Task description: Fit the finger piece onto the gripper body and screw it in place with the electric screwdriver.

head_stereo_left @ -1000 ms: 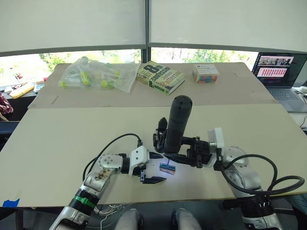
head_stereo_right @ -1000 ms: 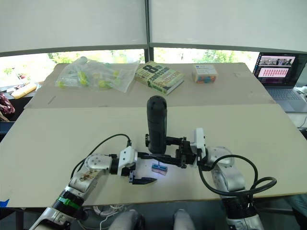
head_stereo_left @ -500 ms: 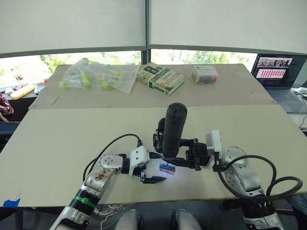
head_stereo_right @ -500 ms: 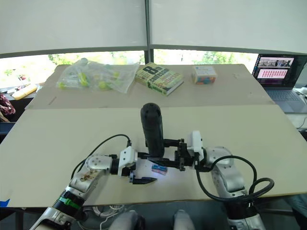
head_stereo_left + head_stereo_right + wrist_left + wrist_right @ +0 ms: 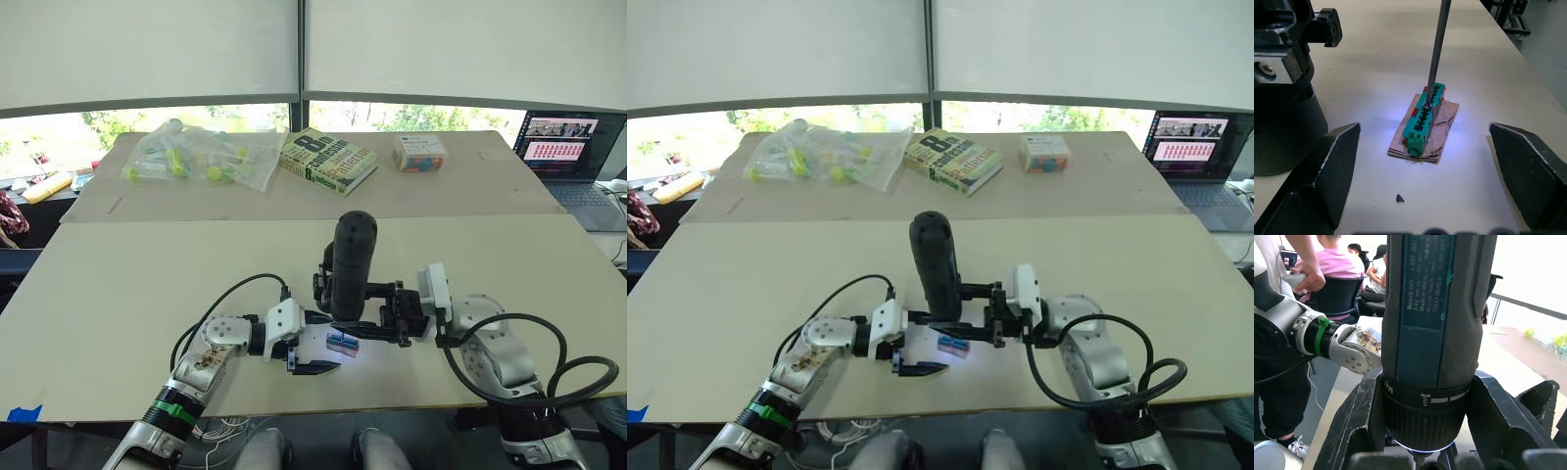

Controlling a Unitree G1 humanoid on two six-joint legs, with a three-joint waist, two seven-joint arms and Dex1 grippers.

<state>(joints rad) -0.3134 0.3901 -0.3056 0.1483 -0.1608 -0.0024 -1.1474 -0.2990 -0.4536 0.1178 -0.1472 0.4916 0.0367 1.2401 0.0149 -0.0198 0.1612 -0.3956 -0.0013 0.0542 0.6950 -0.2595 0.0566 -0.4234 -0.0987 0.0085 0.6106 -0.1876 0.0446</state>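
Note:
My right gripper (image 5: 364, 316) is shut on the electric screwdriver (image 5: 350, 262), a thick black wand held nearly upright (image 5: 1435, 308). Its thin metal bit (image 5: 1437, 54) points down and touches a small green-and-black block (image 5: 1422, 120) lying on a scrap of brown card. My left gripper (image 5: 331, 344) is open, with one finger on each side of that block, apart from it. The gripper body (image 5: 1278, 122), a squat black block, stands on the table just behind the screwdriver (image 5: 326, 266). The finger piece is on the gripper body.
At the far side of the table (image 5: 118, 284) lie a plastic bag of yellow-green tubes (image 5: 201, 152), a book (image 5: 328, 159) and a small colourful box (image 5: 419, 151). A laptop (image 5: 573, 157) sits at the far right. A tiny dark speck (image 5: 1399, 198) lies near the block.
The screwdriver has swung from leaning right to nearly upright, its top moving left and lower. My right arm has shifted slightly left. The left gripper has stayed put.

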